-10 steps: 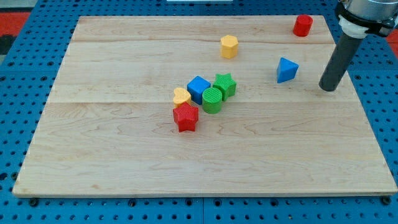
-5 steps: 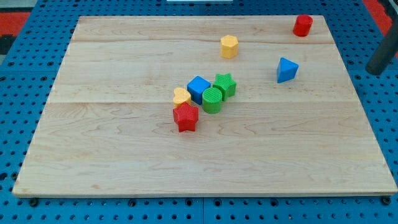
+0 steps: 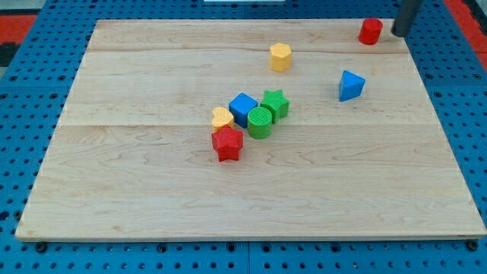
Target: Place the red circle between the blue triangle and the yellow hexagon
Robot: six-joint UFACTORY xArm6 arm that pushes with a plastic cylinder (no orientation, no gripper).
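The red circle [image 3: 370, 31] sits near the board's top right corner. The blue triangle [image 3: 350, 85] lies below it, toward the right side. The yellow hexagon [image 3: 280, 57] lies to the left of both, near the top. My tip [image 3: 400, 33] stands just right of the red circle, a small gap between them, at the board's top right edge.
A cluster sits mid-board: a blue cube [image 3: 243, 109], a green star [image 3: 275, 103], a green circle [image 3: 259, 122], a yellow block [image 3: 222, 118] and a red star [image 3: 227, 143]. The wooden board [image 3: 137, 190] rests on a blue pegboard.
My tip moved from right of the blue triangle out past the board's right edge, then up and left to beside the red circle. No block has moved.
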